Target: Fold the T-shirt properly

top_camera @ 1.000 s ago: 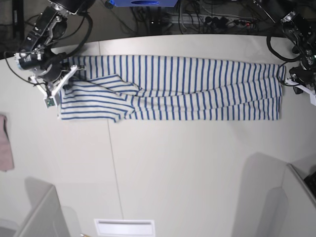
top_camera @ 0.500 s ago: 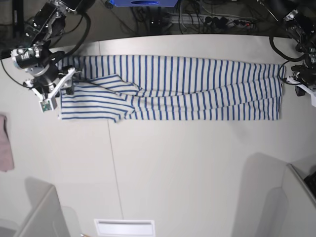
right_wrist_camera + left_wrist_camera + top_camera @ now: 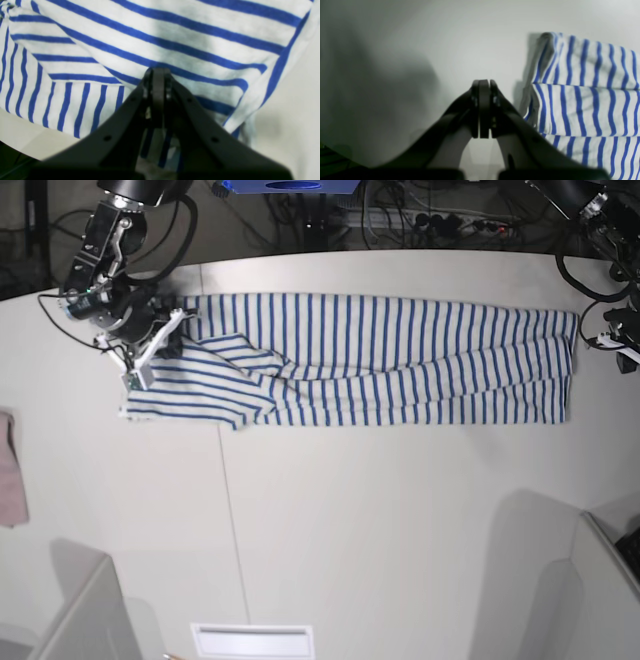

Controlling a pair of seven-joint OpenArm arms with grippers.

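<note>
Now logged: my right end effector (image 3: 158, 75), lately beside the T-shirt (image 3: 400, 360), sits closed over its sleeve; left end effector (image 3: 483, 110) closed, empty, so folding resumes.

Pale grey surface (image 3: 350, 520). Pink cloth (image 3: 10, 480) at its 9 o'clock edge. White slotted panel (image 3: 252, 641) at 6 o'clock. Dark cables (image 3: 420, 220) beyond the 12 o'clock edge.

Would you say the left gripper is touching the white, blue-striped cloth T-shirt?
Apart. In the left wrist view the left gripper, jaws shut, sits over bare table, with a strip of table showing between it and the white, blue-striped T-shirt's edge.
</note>
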